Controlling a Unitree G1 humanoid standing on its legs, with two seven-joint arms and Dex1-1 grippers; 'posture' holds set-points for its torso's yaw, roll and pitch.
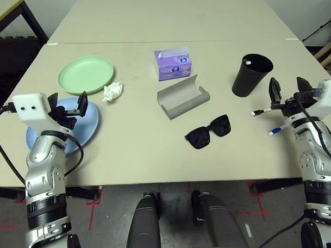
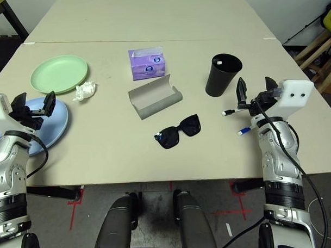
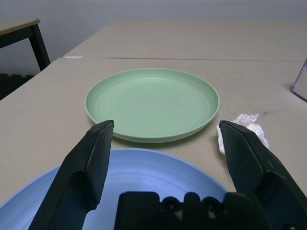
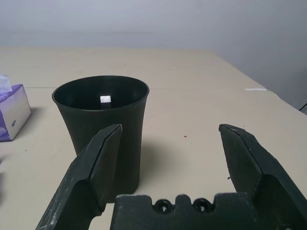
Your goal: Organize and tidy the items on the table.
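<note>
Both arms hover above the near corners of the beige bench, each claw spread wide and holding nothing. The left claw hangs over the light blue plate, which lies at the bench's near left; the pale green plate sits just beyond it, farther from the robot, with the crumpled tissue wad beside its right rim. The right claw faces the upright black cup, which stands just ahead of it and slightly toward the bench's middle, and the two white pens lie under and just inside that claw, their long axes running roughly across the bench. In the middle are the open grey glasses case, long axis slanting across, and the black sunglasses nearer the robot, with a purple tissue box behind. Judging by this layout, the plates fall to the left arm and the cup and pens to the right; the sunglasses lie about midway, slightly nearer the right.
</note>
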